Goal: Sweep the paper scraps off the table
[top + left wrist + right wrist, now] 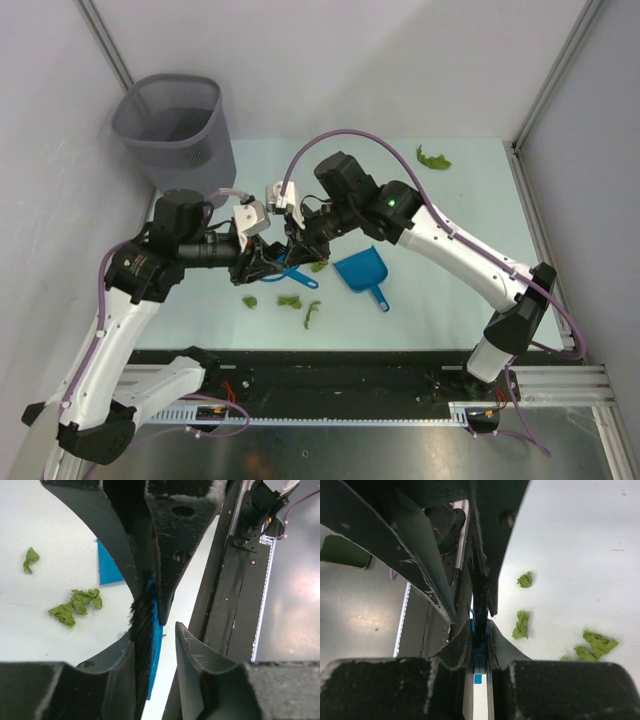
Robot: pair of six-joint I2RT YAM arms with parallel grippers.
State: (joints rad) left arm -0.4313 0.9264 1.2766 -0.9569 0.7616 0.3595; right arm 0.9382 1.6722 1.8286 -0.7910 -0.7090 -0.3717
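Note:
The blue brush hangs between both grippers high above the table. My right gripper is shut on its blue body, bristles pointing away. In the left wrist view the brush rests against one finger of my left gripper, which is open, with a gap to the other finger. Green paper scraps lie below the grippers; one more paper scrap lies at the far right. Scraps also show in the wrist views.
The blue dustpan lies on the table right of the grippers, handle toward the near edge. A grey mesh wastebasket stands off the table's far left corner. The black rail runs along the near edge.

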